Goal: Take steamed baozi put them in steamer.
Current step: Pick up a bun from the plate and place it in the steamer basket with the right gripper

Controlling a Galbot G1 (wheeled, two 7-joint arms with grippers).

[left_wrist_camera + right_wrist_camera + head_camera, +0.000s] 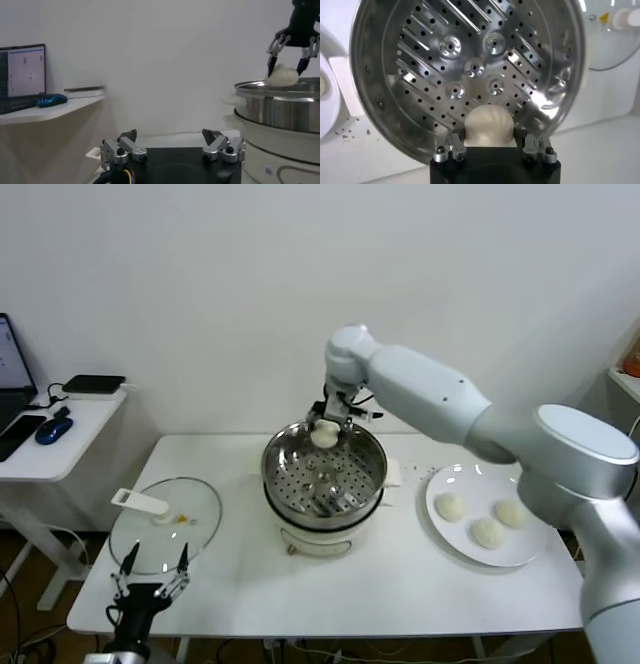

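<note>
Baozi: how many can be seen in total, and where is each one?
4. Three lie on the plate: baozi. One baozi is held by the right gripper over the steamer's far rim. None seems hidden.

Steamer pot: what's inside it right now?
Nothing rests in the steamer; its perforated bottom shows bare. The right gripper holds one baozi over the far rim, hiding a little metal beneath.

**Open pot, crowded sides**

The steamer (323, 474) stands uncovered, its perforated bottom bare, so the way down into it is free. The right pincer (326, 424), shut on a baozi (325, 434), hangs over the far rim. On the counter (400, 579), a glass lid (165, 524) lies at the pot's left and a plate (455, 546) at its right; the near strip is bare.
</note>
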